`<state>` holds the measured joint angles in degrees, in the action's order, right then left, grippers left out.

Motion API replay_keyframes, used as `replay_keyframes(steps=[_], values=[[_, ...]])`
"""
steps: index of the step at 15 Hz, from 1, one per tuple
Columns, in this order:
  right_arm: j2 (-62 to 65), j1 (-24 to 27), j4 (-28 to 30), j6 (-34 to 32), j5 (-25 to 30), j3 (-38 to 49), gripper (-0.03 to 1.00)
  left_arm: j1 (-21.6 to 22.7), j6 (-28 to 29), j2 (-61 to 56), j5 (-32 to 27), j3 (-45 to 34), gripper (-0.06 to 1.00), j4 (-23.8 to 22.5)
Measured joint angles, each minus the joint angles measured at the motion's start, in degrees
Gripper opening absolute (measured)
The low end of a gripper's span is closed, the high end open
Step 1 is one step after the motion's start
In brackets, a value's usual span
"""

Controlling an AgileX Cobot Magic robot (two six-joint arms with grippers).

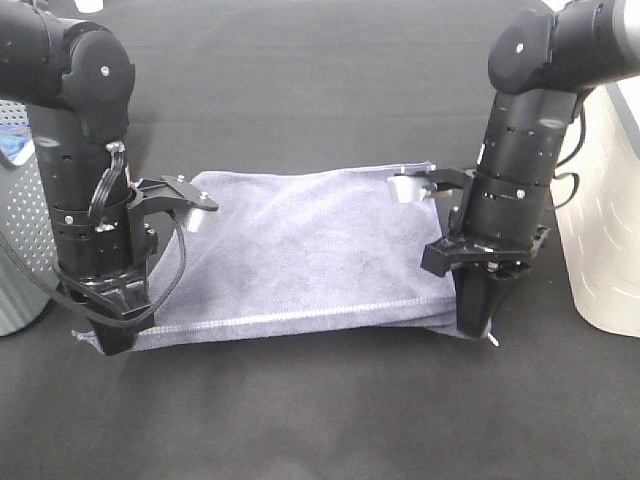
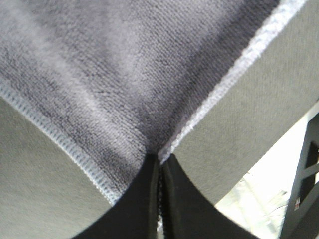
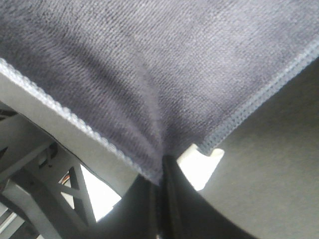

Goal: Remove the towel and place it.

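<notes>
**Towel: condition and position**

- The towel (image 1: 310,245) is a large grey-lavender microfibre cloth with a short, finely ribbed pile.
- A lighter stitched hem (image 2: 60,139) borders its edges.
- A small white tag (image 3: 201,164) projects from the near right corner. In the high view it shows just beside the right fingertips.
- The cloth is spread open and nearly flat across the middle of the black table (image 1: 320,420), between the two arms. Its far edge lies on the table. Its near edge runs in a straight line from one gripper to the other.
- Shallow folds fan out from each pinched corner.

**Grippers**

- The left gripper (image 1: 108,342) is clenched on the near left corner of the towel. The left wrist view shows the fingers pressed together with the two hems converging at their tips.
- The right gripper (image 1: 470,326) is clenched on the near right corner, with the fingers closed on the cloth beside the tag.
- Both grippers point downward at the table.

**Surroundings**

- A grey perforated bin (image 1: 20,240) stands at the left edge of the table.
- A white container (image 1: 610,240) stands at the right edge.
- Both are clear of the towel.
</notes>
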<state>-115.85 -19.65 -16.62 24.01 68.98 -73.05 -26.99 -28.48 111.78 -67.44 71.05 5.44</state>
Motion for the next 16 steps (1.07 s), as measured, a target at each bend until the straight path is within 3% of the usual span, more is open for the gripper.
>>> replay_keyframes(steps=[7,16], values=[[0.0,-0.1,-0.5,0.3,-0.2,4.2,0.0,0.0,-3.3,0.0,0.0,0.0,0.0,0.1],[-0.1,-0.1,-1.5,1.5,0.2,4.4,0.03,0.1,-5.8,1.0,-1.3,-1.8,0.0,-6.2]])
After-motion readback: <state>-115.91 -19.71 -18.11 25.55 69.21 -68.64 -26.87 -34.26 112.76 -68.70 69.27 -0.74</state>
